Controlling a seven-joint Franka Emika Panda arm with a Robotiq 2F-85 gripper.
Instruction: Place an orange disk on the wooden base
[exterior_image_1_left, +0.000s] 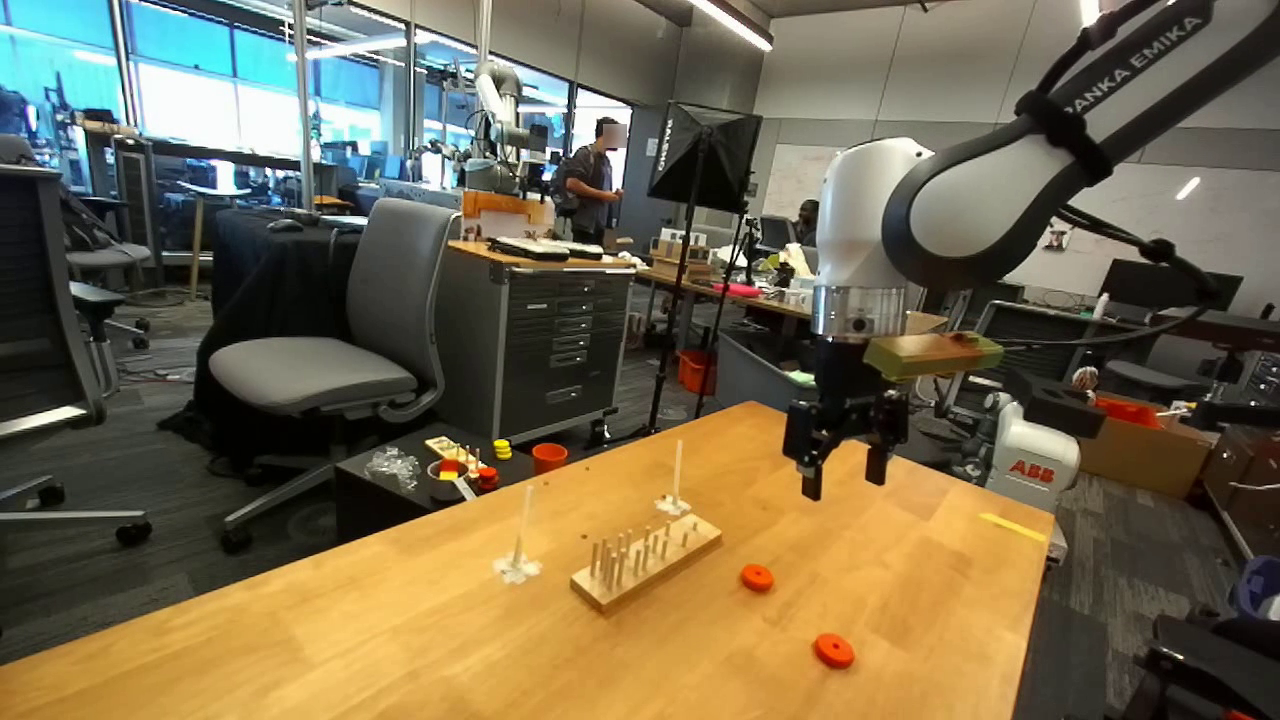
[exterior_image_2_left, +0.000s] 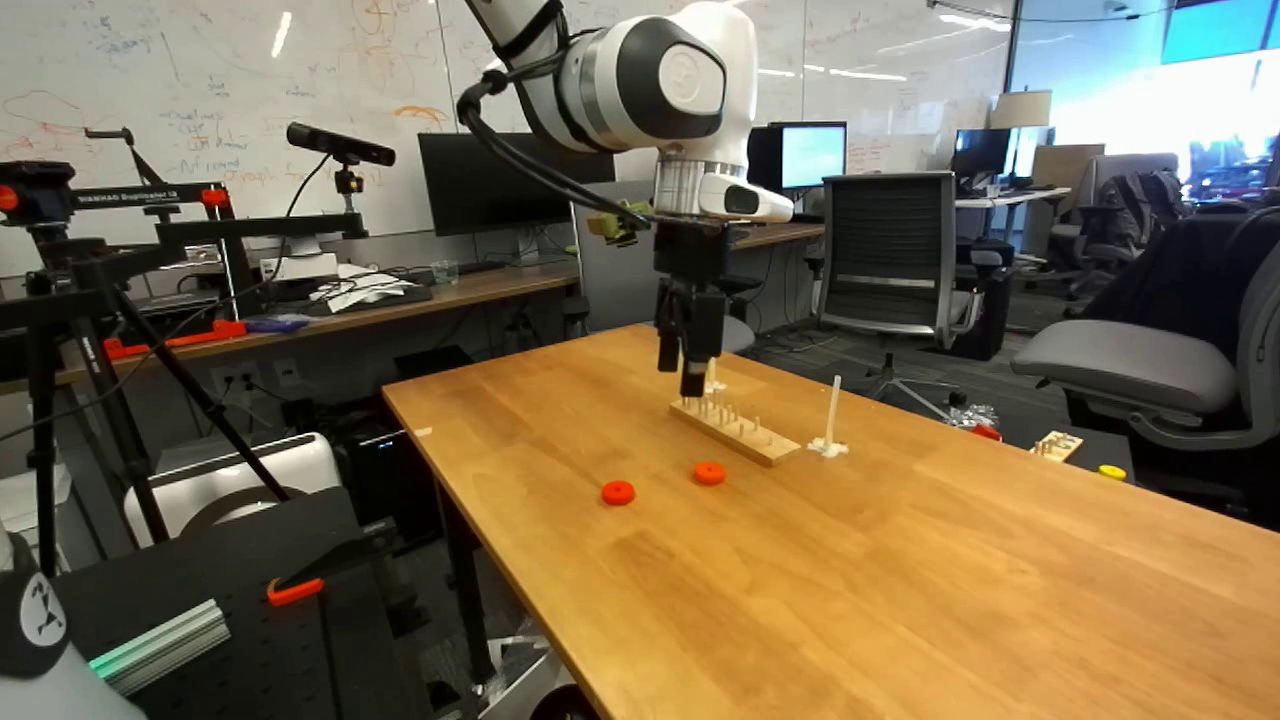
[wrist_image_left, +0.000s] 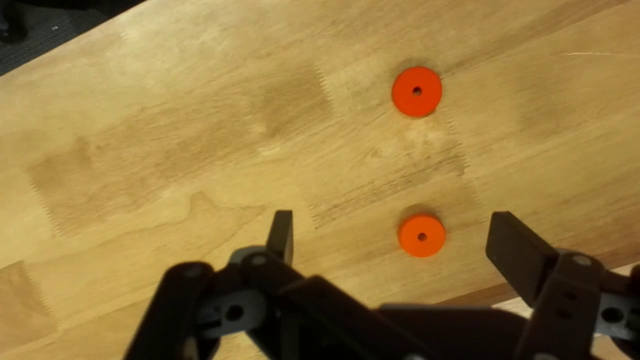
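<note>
Two look-alike orange disks lie flat and apart on the wooden table. One disk (exterior_image_1_left: 757, 577) is nearer the wooden base and the other disk (exterior_image_1_left: 833, 651) is farther from it; both also show in an exterior view (exterior_image_2_left: 710, 473) (exterior_image_2_left: 618, 492). The pale wooden base (exterior_image_1_left: 660, 563) with upright pegs shows in both exterior views (exterior_image_2_left: 725, 432) and is out of the wrist view. My gripper (exterior_image_1_left: 844, 475) (exterior_image_2_left: 681, 370) is open and empty, above the table. In the wrist view, one disk (wrist_image_left: 421, 235) appears between the open fingers (wrist_image_left: 392, 225), below them; the other disk (wrist_image_left: 417, 92) lies farther up.
Two thin upright rods (exterior_image_1_left: 677, 478) (exterior_image_1_left: 525, 530) stand taped to the table (exterior_image_1_left: 930, 600) behind the base. A low black table (exterior_image_1_left: 400, 505) beyond the edge holds cups, yellow disks and another pegged slab (exterior_image_1_left: 455, 455). A grey chair (exterior_image_1_left: 320, 370) stands beyond.
</note>
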